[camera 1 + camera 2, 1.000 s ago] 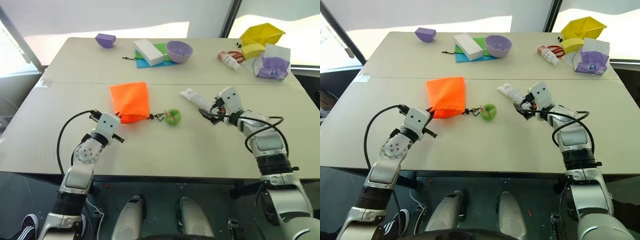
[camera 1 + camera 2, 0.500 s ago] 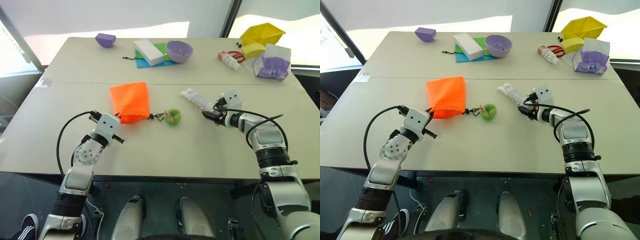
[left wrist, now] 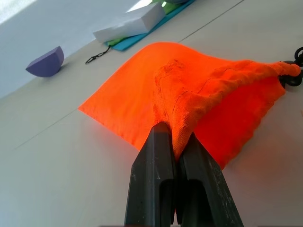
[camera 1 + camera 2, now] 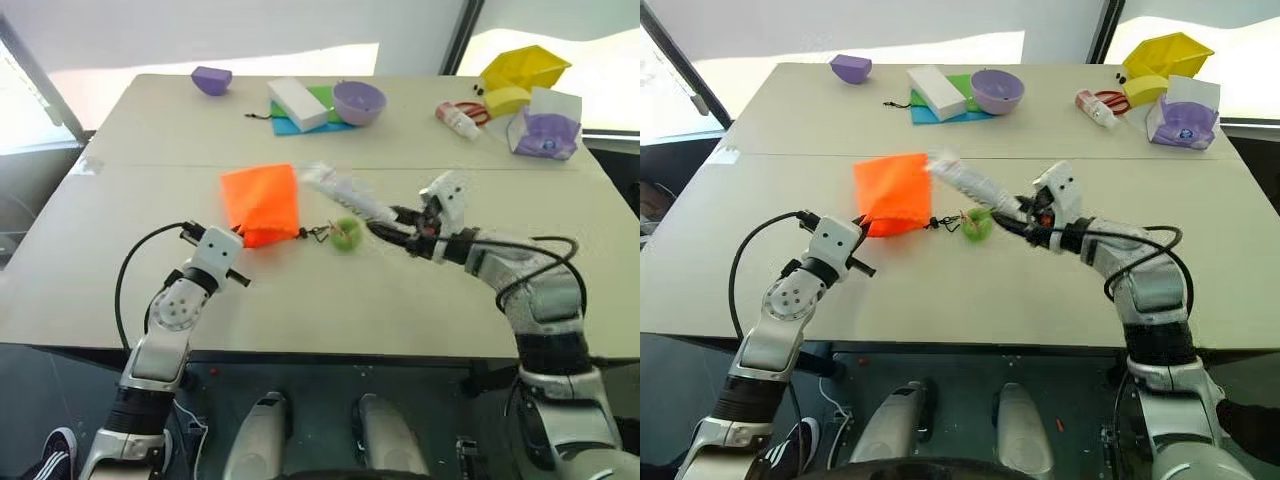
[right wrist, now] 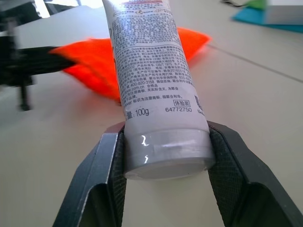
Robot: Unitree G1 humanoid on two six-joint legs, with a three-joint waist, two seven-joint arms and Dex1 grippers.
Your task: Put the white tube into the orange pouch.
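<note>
The orange pouch point(image 4: 260, 203) lies flat at the table's middle left, its dark cord running to a green pom-pom point(image 4: 346, 235). My left gripper point(image 3: 173, 156) is shut on the pouch's gathered near edge point(image 3: 189, 113). The white tube point(image 4: 342, 192) with small dark print is lifted off the table, held by its cap end in my right gripper point(image 4: 392, 222), and slants up toward the pouch, above the pom-pom. In the right wrist view the tube point(image 5: 154, 71) sits between both pads point(image 5: 227, 165), pointing at the pouch point(image 5: 94, 59).
At the far edge stand a purple half-bowl point(image 4: 211, 80), a white block point(image 4: 297, 103) on blue and green cloth, a purple bowl point(image 4: 359, 102), a small white bottle with red parts point(image 4: 458, 120), yellow containers point(image 4: 522, 72) and a tissue pack point(image 4: 545, 128).
My right gripper closed on the white tube, raised it off the table and carried it left toward the pouch. The left gripper kept still on the pouch.
</note>
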